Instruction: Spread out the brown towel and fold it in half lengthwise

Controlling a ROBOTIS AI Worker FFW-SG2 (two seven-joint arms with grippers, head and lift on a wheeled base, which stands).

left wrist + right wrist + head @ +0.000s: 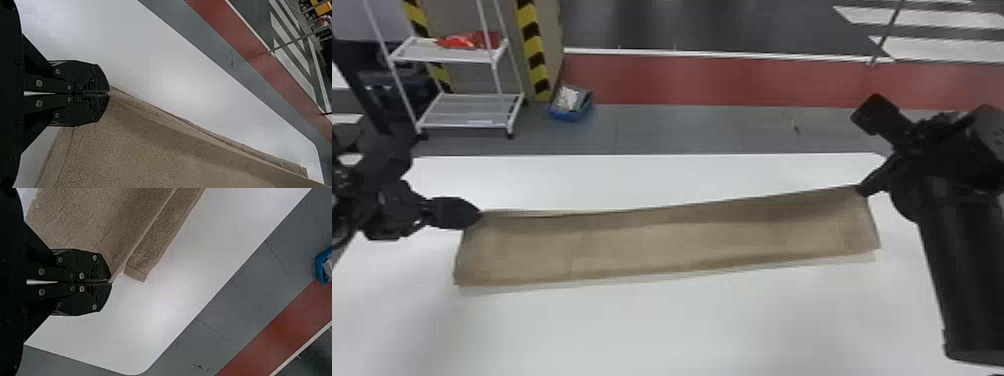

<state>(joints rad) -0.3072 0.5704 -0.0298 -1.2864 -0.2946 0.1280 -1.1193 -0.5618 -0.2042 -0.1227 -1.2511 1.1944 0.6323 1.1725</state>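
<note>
- Head view: from the head, forward and down; farthest off;
- Left wrist view: down and forward, close over the towel's [672, 245] left end; shares the stripes [927, 19] with the head view;
- Right wrist view: down and forward, close over its right end; shares the bin [565, 116] with the head view.

Offers broad room to pass over the near side of the smooth white table [657, 330], bounded at right by the bulky black cylindrical right forearm [962, 280]. Leaves a strip along the far side too, wider at left and narrowing toward the right. Meets the long brown textured cloth towel [657, 245] across the middle, with passage above it between the flat-fingered black left gripper [477, 215] and the flat-fingered black right gripper [862, 189]. Is blocked by both at the towel's far corners. Past the far edge, toward the left, runs into the white metal-framed rack [467, 125] and the small blue bin [571, 116] on the floor
</note>
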